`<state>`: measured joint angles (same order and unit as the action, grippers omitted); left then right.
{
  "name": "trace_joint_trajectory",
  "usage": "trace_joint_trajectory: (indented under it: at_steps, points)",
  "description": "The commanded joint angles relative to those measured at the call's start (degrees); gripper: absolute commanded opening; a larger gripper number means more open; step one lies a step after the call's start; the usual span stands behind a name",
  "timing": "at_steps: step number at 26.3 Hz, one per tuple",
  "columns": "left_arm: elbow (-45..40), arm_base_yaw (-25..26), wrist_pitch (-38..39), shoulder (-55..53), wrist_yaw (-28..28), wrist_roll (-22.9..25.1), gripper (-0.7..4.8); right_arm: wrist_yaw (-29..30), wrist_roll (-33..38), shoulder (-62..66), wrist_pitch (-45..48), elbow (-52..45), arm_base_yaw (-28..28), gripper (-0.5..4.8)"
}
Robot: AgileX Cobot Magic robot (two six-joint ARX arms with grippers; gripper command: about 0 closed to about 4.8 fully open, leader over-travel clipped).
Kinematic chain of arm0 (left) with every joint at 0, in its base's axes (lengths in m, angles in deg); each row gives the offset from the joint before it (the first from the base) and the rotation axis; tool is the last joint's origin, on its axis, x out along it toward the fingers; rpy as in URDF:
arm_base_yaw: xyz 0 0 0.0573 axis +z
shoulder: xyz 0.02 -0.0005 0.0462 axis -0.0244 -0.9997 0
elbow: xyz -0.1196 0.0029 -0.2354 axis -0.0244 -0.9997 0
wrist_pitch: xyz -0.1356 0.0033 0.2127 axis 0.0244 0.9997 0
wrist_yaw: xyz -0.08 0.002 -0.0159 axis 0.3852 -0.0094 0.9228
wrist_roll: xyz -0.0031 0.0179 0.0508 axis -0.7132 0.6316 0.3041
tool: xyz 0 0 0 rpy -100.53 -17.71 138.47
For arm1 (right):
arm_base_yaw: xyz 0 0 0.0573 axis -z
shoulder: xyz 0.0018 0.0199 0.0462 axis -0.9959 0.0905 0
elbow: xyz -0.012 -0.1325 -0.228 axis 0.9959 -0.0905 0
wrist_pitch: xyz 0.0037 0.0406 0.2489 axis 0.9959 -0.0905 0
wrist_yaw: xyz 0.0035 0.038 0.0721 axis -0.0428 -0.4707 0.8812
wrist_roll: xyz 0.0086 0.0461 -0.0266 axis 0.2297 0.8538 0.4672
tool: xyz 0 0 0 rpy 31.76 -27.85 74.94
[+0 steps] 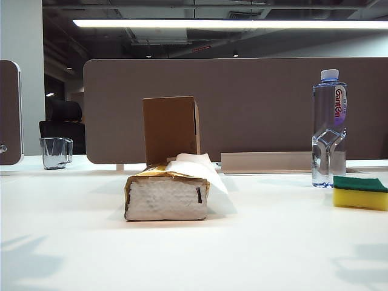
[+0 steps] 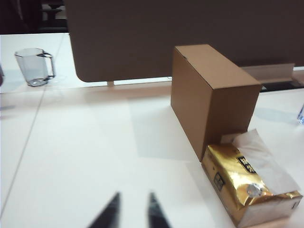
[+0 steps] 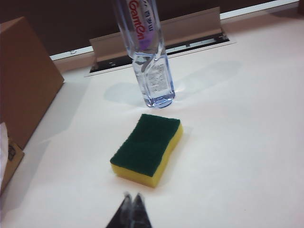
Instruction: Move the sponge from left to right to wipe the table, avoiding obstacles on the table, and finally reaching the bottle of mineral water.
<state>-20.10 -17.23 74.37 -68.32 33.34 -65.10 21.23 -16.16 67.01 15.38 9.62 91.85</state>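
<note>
The sponge [image 3: 147, 148] lies near the bottle of mineral water [image 3: 148, 57], so wiping looks done. The right pincer [image 3: 132, 204] is clenched empty above the worktop [image 3: 237, 142]. The left pincer [image 2: 134, 211] hangs slightly parted, holding nothing.

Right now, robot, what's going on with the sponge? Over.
Left fingers slightly apart, right fingers shut, both empty. Yellow foam sponge with green top lies free beside clear Ganten water bottle. Brown cardboard box and gold tissue pack stand clear, leftward.

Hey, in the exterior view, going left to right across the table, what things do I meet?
Glass mug → tissue pack → bottle of mineral water → sponge. The cardboard box stands behind the tissue pack and overlaps it, so I leave it unordered.
</note>
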Motion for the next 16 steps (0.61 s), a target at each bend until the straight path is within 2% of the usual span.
trace_joint_trajectory:
  at_steps: [1, 7, 8, 16]
  points:
    - [-3.4, 0.1, -5.1, 0.0, 0.9, 0.0, 0.57, -0.6, -0.1, -0.3, 2.3, -1.4, 0.0, -0.06]
    - [-11.5, 0.1, -18.2, 0.0, 0.9, -0.9, 0.38, 0.7, -0.5, -0.5, 4.2, -5.5, 0.0, -0.06]
    - [-12.2, 0.1, -18.9, 0.0, 0.9, -0.9, -0.02, 1.1, -0.5, -0.5, 4.2, -5.6, 0.0, -0.06]
    - [-17.4, 0.1, -22.4, 0.0, 0.8, -1.0, -0.06, 1.8, -0.5, -0.5, 3.9, -6.3, 0.0, -0.06]
